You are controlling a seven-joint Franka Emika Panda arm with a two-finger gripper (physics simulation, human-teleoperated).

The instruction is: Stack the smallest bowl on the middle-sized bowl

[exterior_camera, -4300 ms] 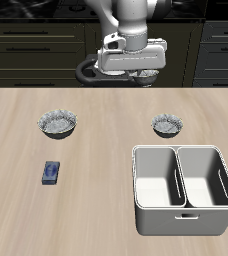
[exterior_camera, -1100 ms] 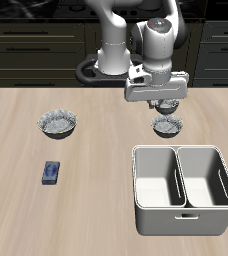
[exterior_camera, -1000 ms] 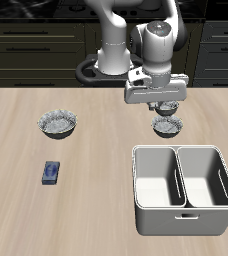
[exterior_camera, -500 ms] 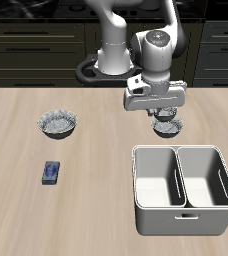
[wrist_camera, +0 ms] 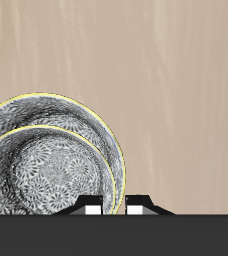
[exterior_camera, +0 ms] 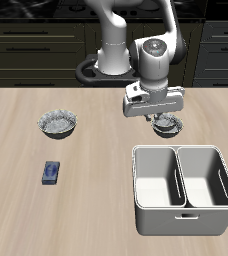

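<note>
The smallest bowl (exterior_camera: pixel 171 126) has a thin yellow rim and a speckled inside. It sits in the middle-sized bowl just behind the white bin. My gripper (exterior_camera: pixel 160 118) is low over the bowl's edge, open. In the wrist view the bowl (wrist_camera: pixel 46 165) fills much of the frame, and its rim runs up to the gap between my fingertips (wrist_camera: pixel 114 208). The jaws stand a little apart, one on each side of the rim. The middle-sized bowl (exterior_camera: pixel 59 123) has the same pattern and sits right under the smallest bowl.
A white two-compartment bin (exterior_camera: pixel 176 150) stands near the table's front edge, close in front of the smallest bowl. A small blue object (exterior_camera: pixel 52 172) lies in front of the largest bowl. A dark round thing (exterior_camera: pixel 86 70) lies at the back by the robot's base.
My gripper has carried the smallest bowl from the back middle across to the middle-sized bowl. Over the last second it has come down with the smallest bowl. The other two bowls have not moved.
</note>
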